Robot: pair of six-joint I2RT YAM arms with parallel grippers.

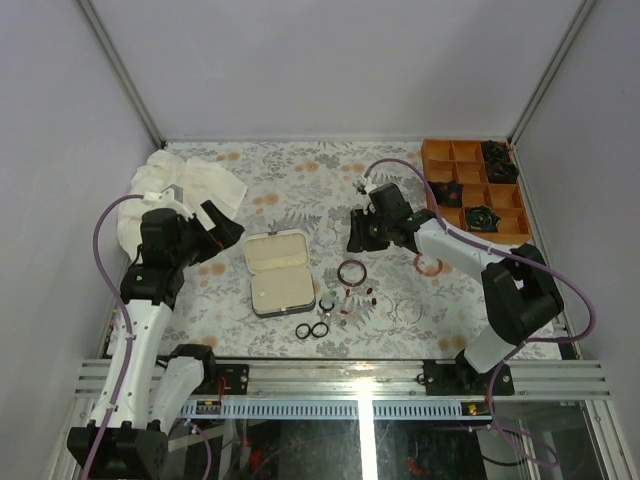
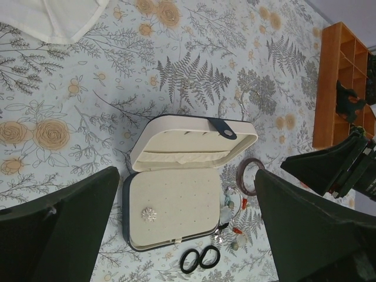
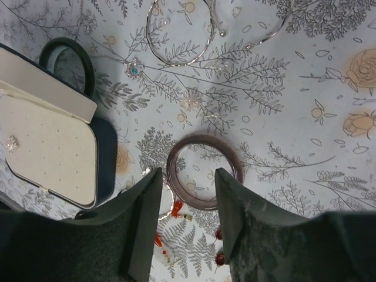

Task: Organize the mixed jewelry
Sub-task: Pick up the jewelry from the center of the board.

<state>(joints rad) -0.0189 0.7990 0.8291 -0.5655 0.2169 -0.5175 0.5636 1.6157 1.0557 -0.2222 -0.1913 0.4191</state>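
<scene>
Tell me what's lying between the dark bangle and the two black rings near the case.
A small cluster of tiny earrings, red, green and silvery, lies between the dark bangle and the two black rings. The left wrist view shows it best.

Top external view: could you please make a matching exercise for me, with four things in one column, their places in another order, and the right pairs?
Things:
1. white cloth
2. orange tray
3. black rings
4. dark bangle

Places:
A. right of the open case, level with it
B. far left corner
C. lowest in the view, just below the case
D. far right corner

Pairs: 1-B, 2-D, 3-C, 4-A
</scene>
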